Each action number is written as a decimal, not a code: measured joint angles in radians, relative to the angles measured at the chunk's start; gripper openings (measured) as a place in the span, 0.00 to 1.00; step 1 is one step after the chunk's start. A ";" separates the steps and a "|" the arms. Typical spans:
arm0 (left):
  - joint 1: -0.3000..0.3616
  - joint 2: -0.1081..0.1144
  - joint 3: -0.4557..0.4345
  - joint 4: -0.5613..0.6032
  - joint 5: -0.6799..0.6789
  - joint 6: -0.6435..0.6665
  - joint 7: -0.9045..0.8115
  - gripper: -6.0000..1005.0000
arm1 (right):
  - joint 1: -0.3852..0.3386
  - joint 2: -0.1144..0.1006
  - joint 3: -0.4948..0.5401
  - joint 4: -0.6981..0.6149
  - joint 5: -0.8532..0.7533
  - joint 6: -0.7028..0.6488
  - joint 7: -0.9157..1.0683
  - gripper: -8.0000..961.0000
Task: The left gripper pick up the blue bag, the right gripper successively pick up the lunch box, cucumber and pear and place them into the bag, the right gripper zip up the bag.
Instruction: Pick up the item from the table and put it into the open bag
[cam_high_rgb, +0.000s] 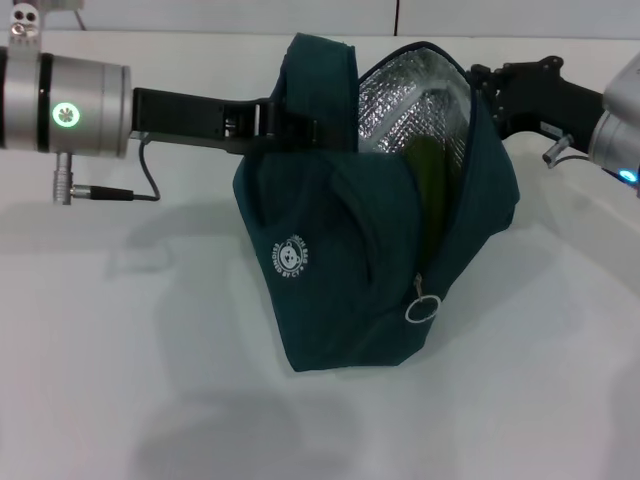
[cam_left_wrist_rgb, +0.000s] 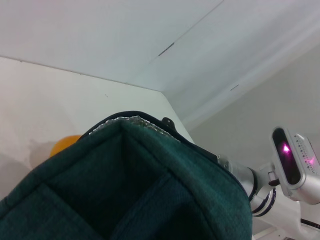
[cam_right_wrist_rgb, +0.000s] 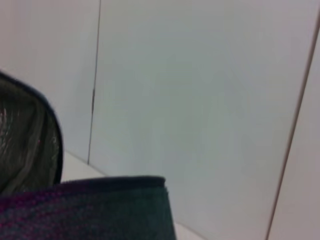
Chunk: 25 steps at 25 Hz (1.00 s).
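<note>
Bag held open above the bench, one item outside

I see one blue bag (cam_high_rgb: 340, 270) hanging from my left end effector (cam_high_rgb: 262, 122), clamped on its handle; one cucumber (cam_high_rgb: 432, 175) inside. Right end effector (cam_high_rgb: 480, 85) at the rim, closure unreadable. One pear (cam_left_wrist_rgb: 66, 144) beyond. Risk: the bag swings, blocking insertion.

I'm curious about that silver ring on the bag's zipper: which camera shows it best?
The head view: the ring pull hangs on the front of the blue bag. Both wrist views show only bag fabric and lining, no ring.
</note>
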 joint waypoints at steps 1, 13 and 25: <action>0.005 0.001 0.000 0.001 -0.005 0.003 0.000 0.04 | -0.008 0.000 0.001 -0.011 0.002 -0.009 0.002 0.03; 0.053 0.009 0.000 0.003 -0.061 0.039 0.015 0.04 | -0.190 0.000 -0.007 -0.251 0.035 -0.155 0.129 0.06; 0.063 0.008 0.000 0.002 -0.062 0.063 0.015 0.04 | -0.224 -0.001 -0.007 -0.332 0.120 -0.414 0.163 0.08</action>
